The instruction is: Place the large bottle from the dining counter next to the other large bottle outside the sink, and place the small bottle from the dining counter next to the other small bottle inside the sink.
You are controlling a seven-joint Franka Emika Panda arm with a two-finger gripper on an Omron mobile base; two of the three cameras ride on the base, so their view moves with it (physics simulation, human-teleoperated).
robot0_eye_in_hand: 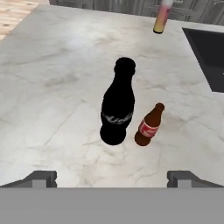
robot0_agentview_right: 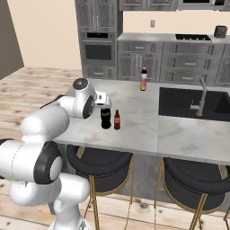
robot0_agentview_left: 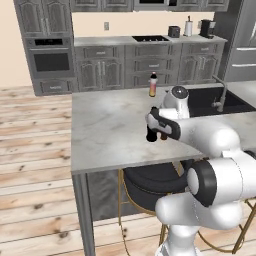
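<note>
Hand view: tall near-black cola-style bottle (robot0_eye_in_hand: 117, 105) upright on grey marble counter (robot0_eye_in_hand: 52, 87), short brown red-labelled bottle (robot0_eye_in_hand: 149, 125) just right; gripper (robot0_eye_in_hand: 112, 178) spread open above.

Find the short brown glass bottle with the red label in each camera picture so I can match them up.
Left base view: I cannot make it out; the arm's white wrist covers that spot.
Right base view: the short brown glass bottle with the red label stands left of centre on the marble counter.
Hand view: right of centre, lower half.
Shared landmark: the tall near-black cola-style bottle just left of it.
</note>
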